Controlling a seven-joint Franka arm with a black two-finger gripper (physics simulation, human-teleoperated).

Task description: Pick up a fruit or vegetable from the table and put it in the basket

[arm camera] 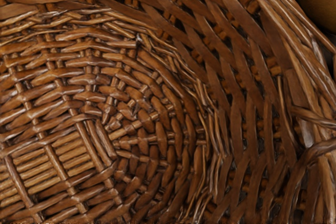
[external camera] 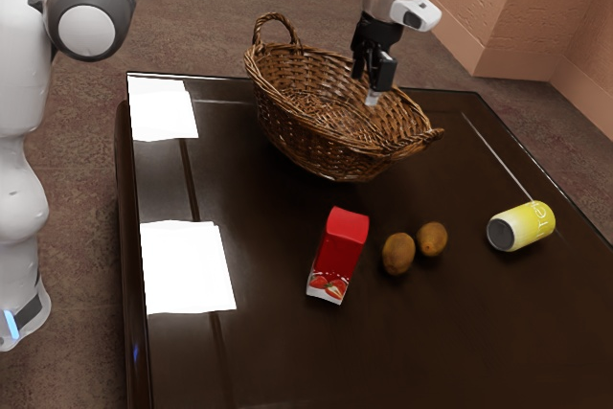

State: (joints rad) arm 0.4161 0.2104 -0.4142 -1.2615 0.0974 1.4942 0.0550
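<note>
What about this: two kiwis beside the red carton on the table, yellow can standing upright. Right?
Not quite: the yellow can lies on its side, not upright, as the exterior view shows. The two kiwis are indeed beside the red carton on the table.

Salmon-toned textured walls (external camera: 522, 16) rise behind mottled brown flooring (external camera: 192, 21) around a glossy dark table (external camera: 259, 352).

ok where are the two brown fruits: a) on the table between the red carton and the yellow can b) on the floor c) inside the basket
a, both brown fruits lie on the table, with the red carton on one side and the yellow can on the other
</note>
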